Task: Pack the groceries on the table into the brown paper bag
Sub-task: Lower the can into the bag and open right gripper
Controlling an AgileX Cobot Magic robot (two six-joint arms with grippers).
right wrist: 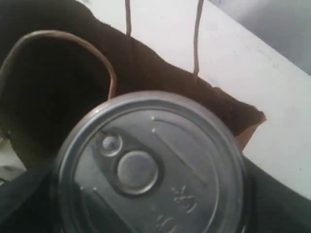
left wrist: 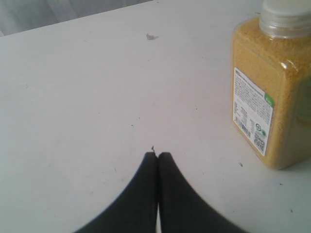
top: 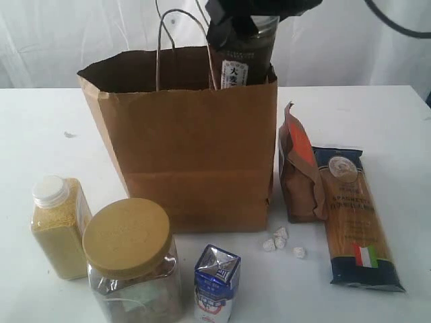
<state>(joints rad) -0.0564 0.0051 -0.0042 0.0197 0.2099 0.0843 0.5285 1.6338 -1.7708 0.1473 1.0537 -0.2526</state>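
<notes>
The brown paper bag point(top: 195, 155) stands upright mid-table. Over its open right corner my right gripper point(top: 246, 20) is shut on the dark metal-topped can point(top: 241, 57), whose lower part sits below the bag's rim. In the right wrist view the can's pull-tab lid point(right wrist: 150, 165) fills the lower middle of the frame above the bag's dark opening point(right wrist: 48, 87). My left gripper point(left wrist: 157, 154) is shut and empty over the bare table point(left wrist: 87, 97), beside the yellow-grain bottle point(left wrist: 272, 97). It does not show in the exterior view.
In front of the bag stand the yellow-grain bottle point(top: 59, 225), the tan-lidded wide jar point(top: 131, 262) and the small blue-white carton point(top: 216, 282). To its right are the brown pouch point(top: 300, 175) and the spaghetti pack point(top: 355, 215). A few small white lumps point(top: 281, 242) lie nearby.
</notes>
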